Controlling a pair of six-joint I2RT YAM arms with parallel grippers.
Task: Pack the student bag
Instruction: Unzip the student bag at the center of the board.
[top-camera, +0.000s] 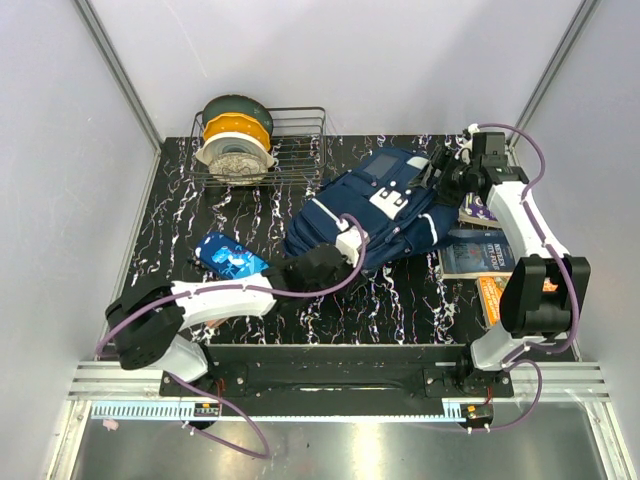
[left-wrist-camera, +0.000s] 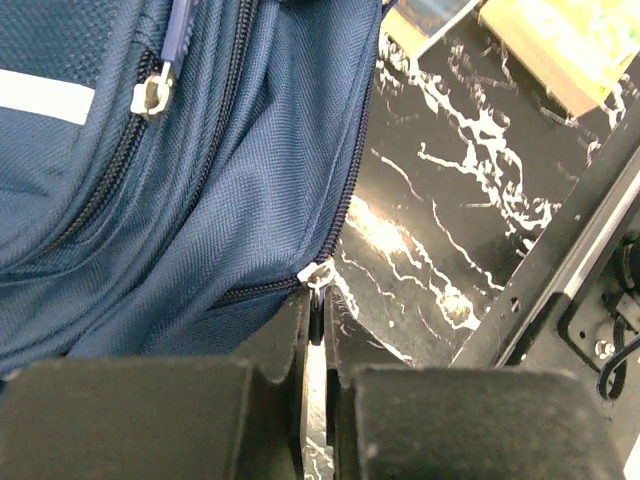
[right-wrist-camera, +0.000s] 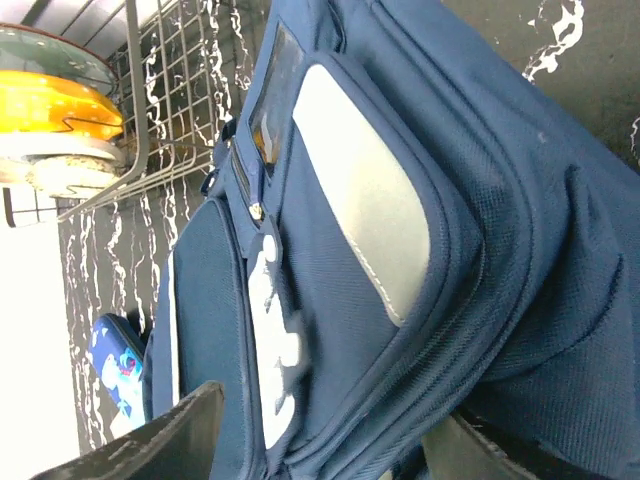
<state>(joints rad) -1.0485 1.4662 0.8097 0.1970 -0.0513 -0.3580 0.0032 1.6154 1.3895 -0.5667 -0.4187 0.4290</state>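
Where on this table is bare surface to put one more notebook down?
The table is bare between the wire basket, the blue pouch and the student bag, and in front of the bag toward the near edge. The right side is crowded: books lie beside the bag under the right arm.

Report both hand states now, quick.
The left hand: closed on a zip pull of the student bag.
The right hand: open, its fingers wide apart with the student bag between them.
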